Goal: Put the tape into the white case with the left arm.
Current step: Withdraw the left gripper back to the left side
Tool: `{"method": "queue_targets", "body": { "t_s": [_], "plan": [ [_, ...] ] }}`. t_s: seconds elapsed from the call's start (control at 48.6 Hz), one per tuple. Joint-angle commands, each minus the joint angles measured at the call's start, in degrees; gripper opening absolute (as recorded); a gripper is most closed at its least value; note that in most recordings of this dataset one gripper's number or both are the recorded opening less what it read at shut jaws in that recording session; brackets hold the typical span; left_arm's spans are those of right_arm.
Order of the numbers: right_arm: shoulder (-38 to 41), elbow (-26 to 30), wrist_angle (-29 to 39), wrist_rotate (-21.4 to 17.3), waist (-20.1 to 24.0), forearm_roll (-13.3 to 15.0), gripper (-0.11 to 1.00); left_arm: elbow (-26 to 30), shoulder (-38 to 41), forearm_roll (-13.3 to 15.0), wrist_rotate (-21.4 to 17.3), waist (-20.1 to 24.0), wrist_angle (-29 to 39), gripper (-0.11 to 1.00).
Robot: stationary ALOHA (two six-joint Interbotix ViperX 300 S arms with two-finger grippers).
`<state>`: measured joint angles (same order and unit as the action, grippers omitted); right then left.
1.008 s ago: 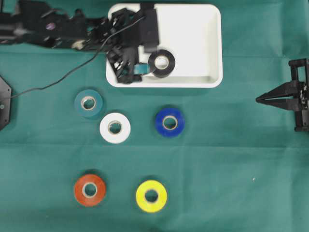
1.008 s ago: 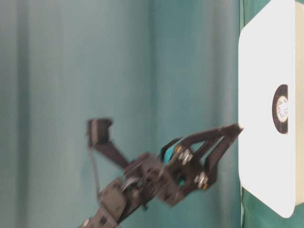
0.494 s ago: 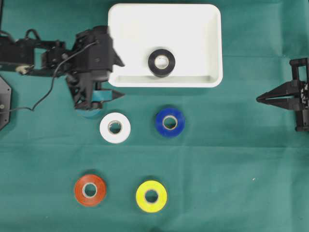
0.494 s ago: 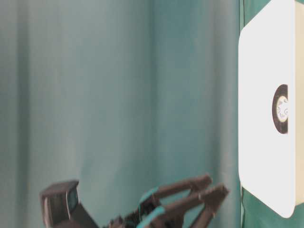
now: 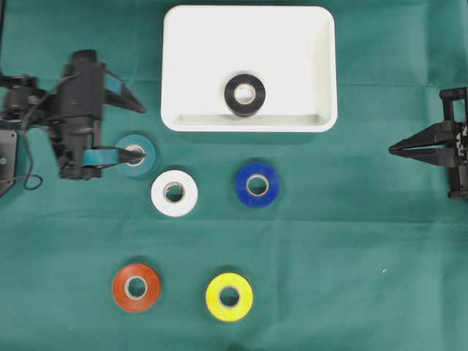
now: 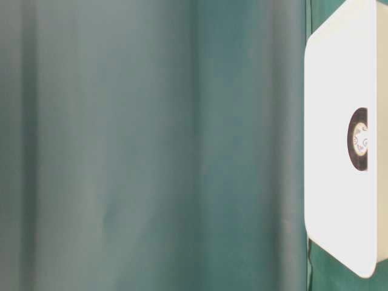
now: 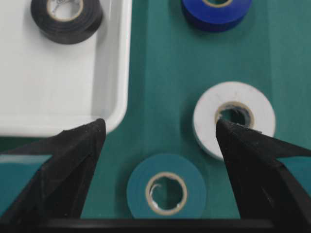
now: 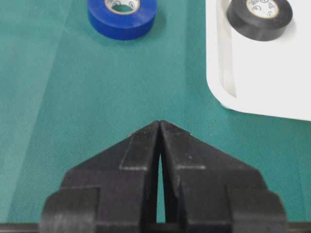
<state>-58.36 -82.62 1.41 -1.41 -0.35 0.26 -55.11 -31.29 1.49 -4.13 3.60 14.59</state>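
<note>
We're hovering the teal-striped left gripper point(image 7: 160, 145) wide open, empty, high above the teal tape roll point(image 7: 165, 187); clear of the adjacent white tape roll point(image 7: 234, 118) and the shallow white plastic case's point(image 7: 116, 63) rim.

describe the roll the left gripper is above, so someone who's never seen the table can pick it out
Start at the white case at the top of the overhead view, then drop just past its lower-left corner. The teal tape roll lies flat there, well below the open left gripper fingers. It nearly matches the green cloth; its nearest neighbour is the white tape roll.
</note>
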Motion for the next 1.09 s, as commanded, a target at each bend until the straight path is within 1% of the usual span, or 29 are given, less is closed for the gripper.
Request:
{"method": "queue_targets", "body": {
  "t_s": [0.0, 0.165, 0.329, 0.844, 1.07],
  "plan": [
    [0.26, 0.53, -0.53, -0.09, -0.09, 0.09, -0.09, -1.14, -2.9, 0.09, 0.0, -0.26, -0.53, 0.92],
    [0.26, 0.53, -0.62, -0.09, -0.09, 0.09, -0.09, -4.13, -6.59, 0.09, -0.18, -1.05, -0.53, 0.92],
    [0.26, 0.09, -1.05, -0.09, -0.09, 0.09, -0.09, -5.19, -8.0, 0.09, -0.26, -1.41, -0.53, 0.92],
    [0.26, 0.09, -1.23, -0.09, -0.18, 0.09, -0.09, -5.54, -8.09, 0.0, -0.44, -1.41, -0.53, 0.92],
    [0.26, 0.09, -1.23, -0.09, -0.26, 0.09, -0.09, -5.27, -7.65, 0.0, -0.35, -2.37, -0.53, 0.91]
  ]
}}
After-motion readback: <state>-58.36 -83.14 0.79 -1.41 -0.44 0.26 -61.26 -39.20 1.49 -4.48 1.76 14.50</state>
